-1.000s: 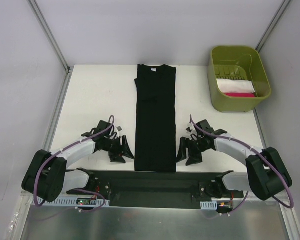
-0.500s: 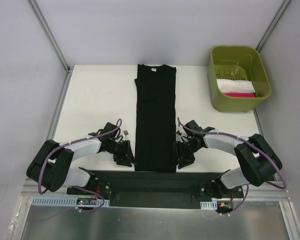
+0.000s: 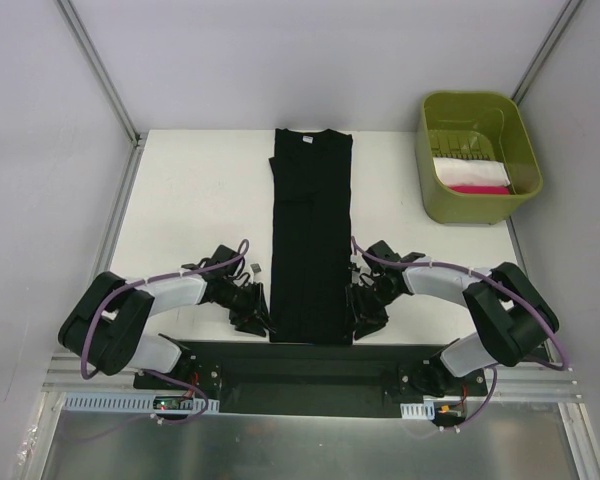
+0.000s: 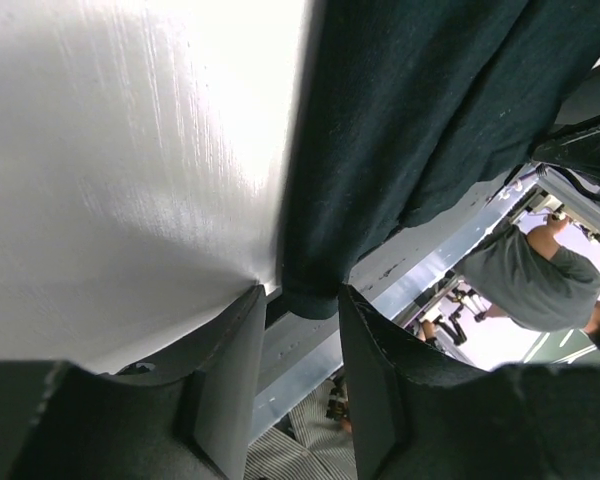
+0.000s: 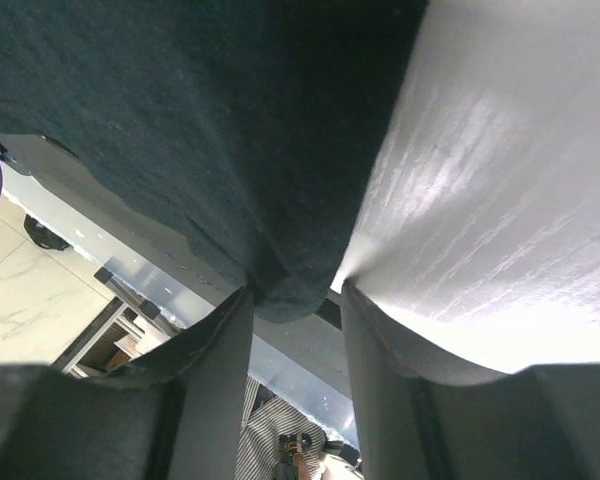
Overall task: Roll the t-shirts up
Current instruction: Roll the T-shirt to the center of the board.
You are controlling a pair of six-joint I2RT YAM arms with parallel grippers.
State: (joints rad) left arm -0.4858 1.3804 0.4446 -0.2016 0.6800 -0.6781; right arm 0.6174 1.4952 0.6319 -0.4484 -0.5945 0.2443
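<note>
Our left gripper [image 3: 253,311] and right gripper [image 3: 365,309], jaws half-closed, are each closing on a near-edge hem corner of the black cloth t-shirt [image 3: 311,235] lying mid-tabletop [image 3: 200,200], so we should lift evenly and roll tightly.

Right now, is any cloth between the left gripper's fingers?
Yes, the left wrist view shows a corner of the black t-shirt bunched between the fingers of the left gripper.

We see a black t-shirt [image 3: 311,235] folded into a long strip down the white counter [image 3: 200,200], the left gripper [image 3: 261,318] and right gripper [image 3: 358,312] with their jaws at its near corners, and a green bin [image 3: 477,207] at the far right.
</note>
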